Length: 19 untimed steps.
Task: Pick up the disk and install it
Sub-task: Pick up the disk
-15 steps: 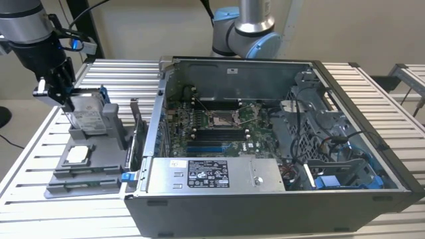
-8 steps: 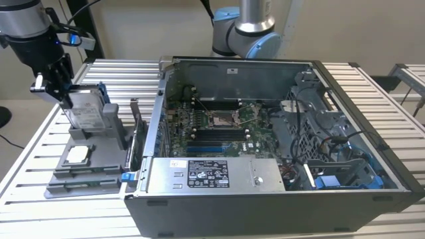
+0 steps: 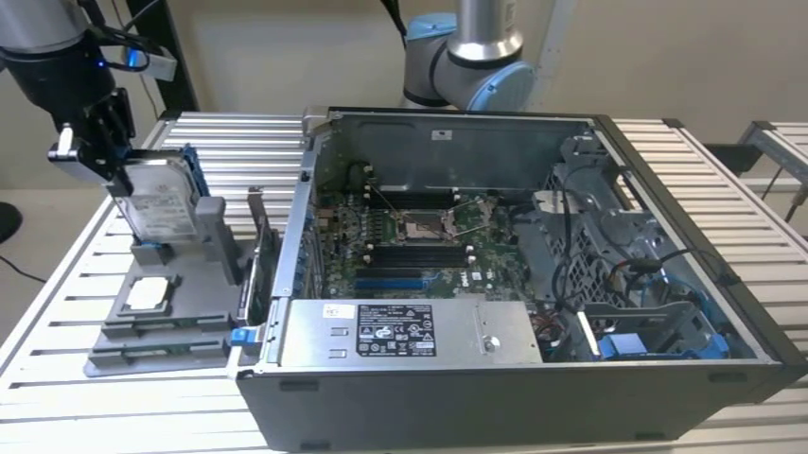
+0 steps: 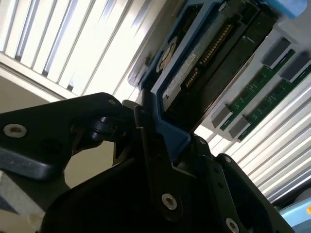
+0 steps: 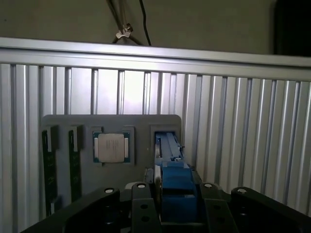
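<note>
In the exterior view, the gripper (image 3: 127,161) is seen at ten o'clock from the middle of the open computer case (image 3: 505,402), hanging from the arm above the slatted metal table (image 3: 63,397). Its jaws are closed on the upper edge of the disk (image 3: 161,208), which is held upright with its white label turned towards the camera and its blue frame showing along the far edge. The lower edge of the disk is met by the raised slot of a grey holder (image 3: 165,355); whether it is seated there or lifted just clear cannot be told. At six o'clock from the disk, a small silver chip (image 3: 148,293) is laid flat in its own recess of the holder. The holder is placed just beside the case, at nine o'clock from it. Inside the case a motherboard (image 3: 404,236) is seen, and at six o'clock from it a grey box (image 3: 392,331) with a black-and-white label is fixed along the near wall.

In the first wrist view, the blue frame of the disk (image 5: 175,187) is clamped between the black fingers (image 5: 141,204). The chip (image 5: 112,148) is seen beside the disk's slot, and two green memory modules (image 5: 48,165) are stood in slots further along the holder (image 5: 146,124).

In the second wrist view, the disk (image 4: 194,63) is seen edge-on with its connector pins exposed.
</note>
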Each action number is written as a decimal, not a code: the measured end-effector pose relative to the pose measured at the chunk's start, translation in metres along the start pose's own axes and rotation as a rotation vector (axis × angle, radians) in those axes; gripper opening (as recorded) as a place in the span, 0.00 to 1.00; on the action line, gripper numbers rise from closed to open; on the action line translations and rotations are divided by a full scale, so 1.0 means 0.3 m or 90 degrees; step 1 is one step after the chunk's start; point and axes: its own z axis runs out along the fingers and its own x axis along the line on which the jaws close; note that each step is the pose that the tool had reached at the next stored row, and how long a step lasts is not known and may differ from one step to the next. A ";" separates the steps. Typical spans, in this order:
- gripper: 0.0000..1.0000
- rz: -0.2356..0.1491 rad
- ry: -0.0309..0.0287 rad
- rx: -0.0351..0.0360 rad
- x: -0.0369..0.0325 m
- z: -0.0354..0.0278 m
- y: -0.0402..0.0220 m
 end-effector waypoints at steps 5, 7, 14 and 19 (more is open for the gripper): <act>0.00 0.000 0.0001 -0.0001 -0.003 -0.054 0.000; 0.00 0.000 0.0001 0.0000 -0.004 -0.075 0.000; 0.00 0.000 0.0001 0.0000 -0.008 -0.156 0.001; 0.00 0.000 0.0003 -0.0001 -0.012 -0.230 0.002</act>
